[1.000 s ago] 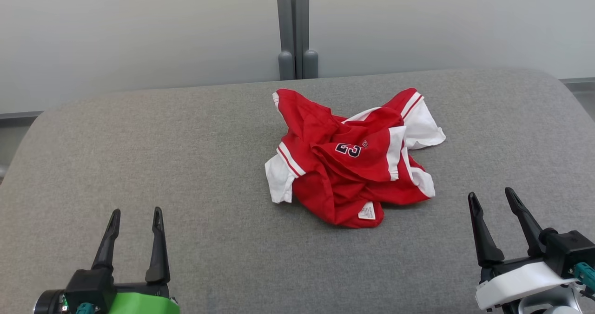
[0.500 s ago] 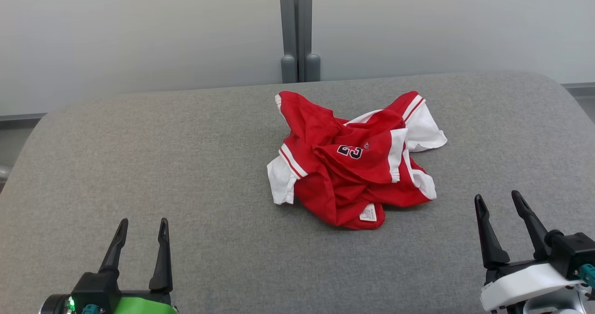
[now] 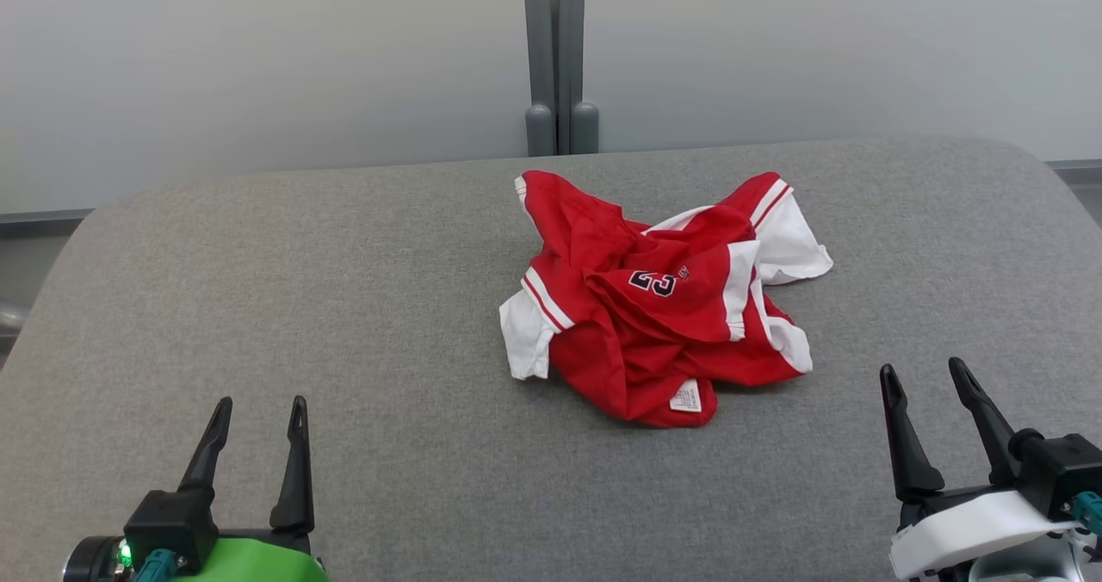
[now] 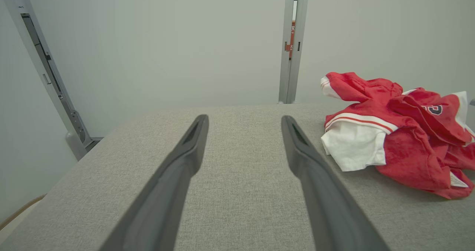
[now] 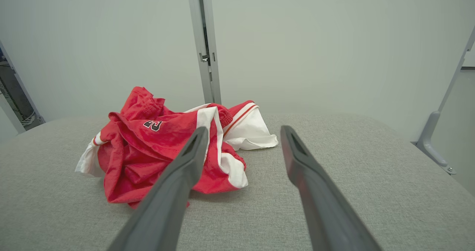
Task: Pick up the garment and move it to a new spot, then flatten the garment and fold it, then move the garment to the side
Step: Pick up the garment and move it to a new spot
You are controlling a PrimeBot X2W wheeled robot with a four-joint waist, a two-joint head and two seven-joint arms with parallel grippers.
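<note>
Left hand (image 3: 263,401), two long dark fingers on a green-cased wrist: head view, lower left, jaws spread wide, holding nothing, poised over bare table well apart from the goods. Right hand (image 3: 922,365), same fingers, white-cased wrist: lower right, likewise wide and empty, nearer the goods but not touching. Item: one crumpled red garment with white panels, red-striped trim and a dark number print (image 3: 663,306), heaped near the middle of the grey fabric-covered table with rounded corners (image 3: 344,289), toward its far edge, with a white label showing on the near fold. Left wrist view: fingers parted over bare cloth. The garment (image 4: 400,139) lies off to the right, a white-cuffed fold nearest. Right wrist view: fingers parted. The garment (image 5: 148,147) lies ahead and to the left, and the left finger crosses in front of its white-edged side with no contact evident. Step in hand, as judged: the first, the pick-up, not yet begun; nothing flattened or folded. Next move calls for a hand reaching in and down to the heap and closing on a raised fold, the right being closer. The fabric looks thin and slack, so a deep pinch is advisable.
</note>
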